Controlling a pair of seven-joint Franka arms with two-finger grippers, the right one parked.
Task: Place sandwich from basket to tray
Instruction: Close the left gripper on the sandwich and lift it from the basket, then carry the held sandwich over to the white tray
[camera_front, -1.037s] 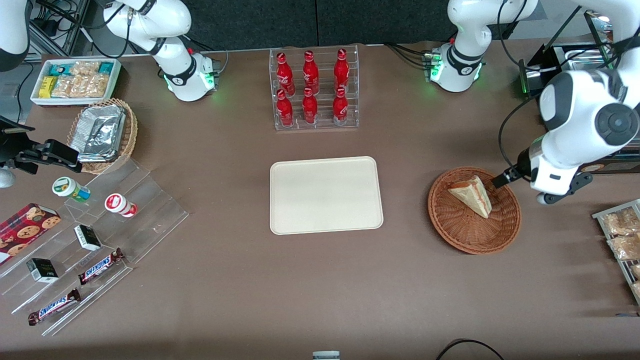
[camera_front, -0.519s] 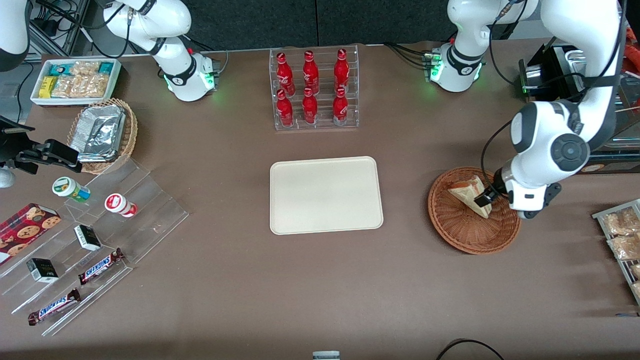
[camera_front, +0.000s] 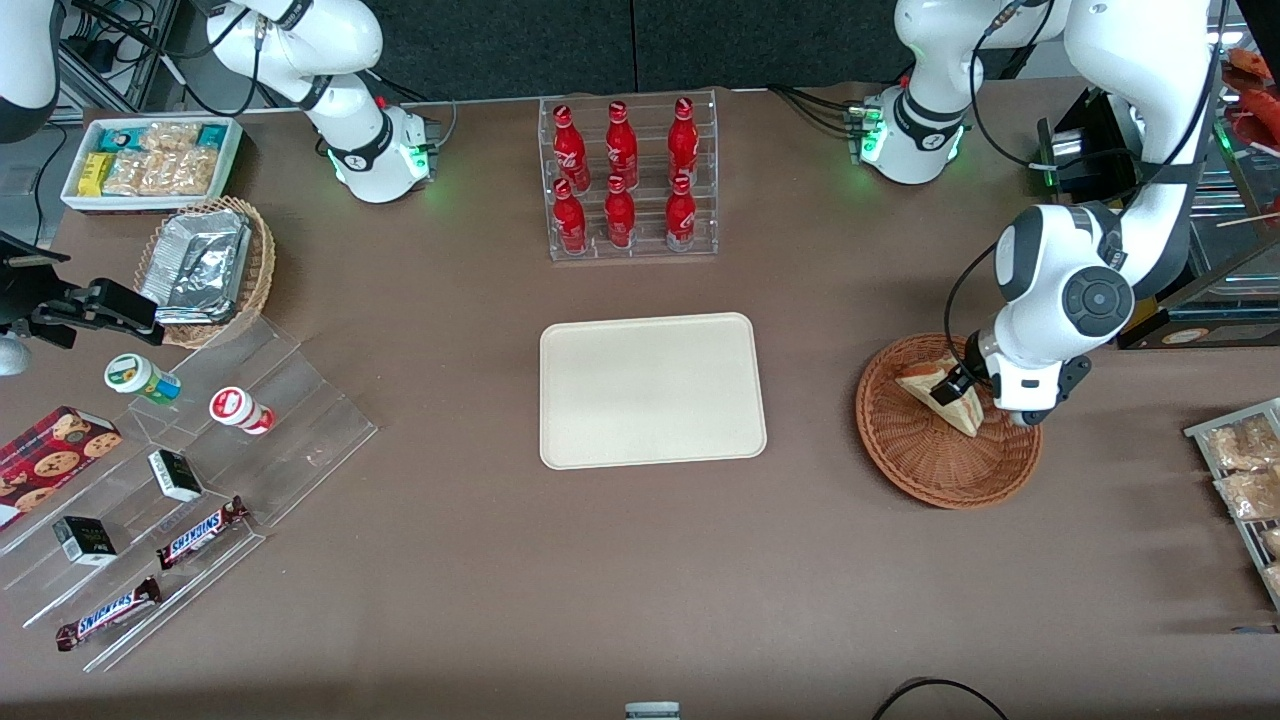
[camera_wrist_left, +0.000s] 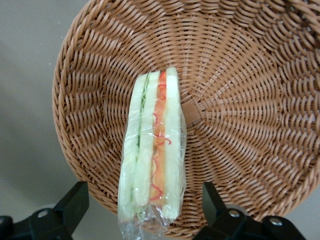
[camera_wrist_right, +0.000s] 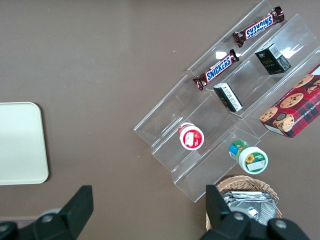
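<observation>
On the brown tabletop (camera_front: 480, 580), right of frame centre, the sandwich (camera_front: 938, 392) lies in the basket (camera_front: 940, 470). The pincer (camera_wrist_left: 145, 212) hovers spread wide astride it, gripping nothing; the tray (camera_front: 652, 390) sits mid-frame.

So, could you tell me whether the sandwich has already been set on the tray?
No, the sandwich lies in the basket, with the open gripper straddling it.
</observation>
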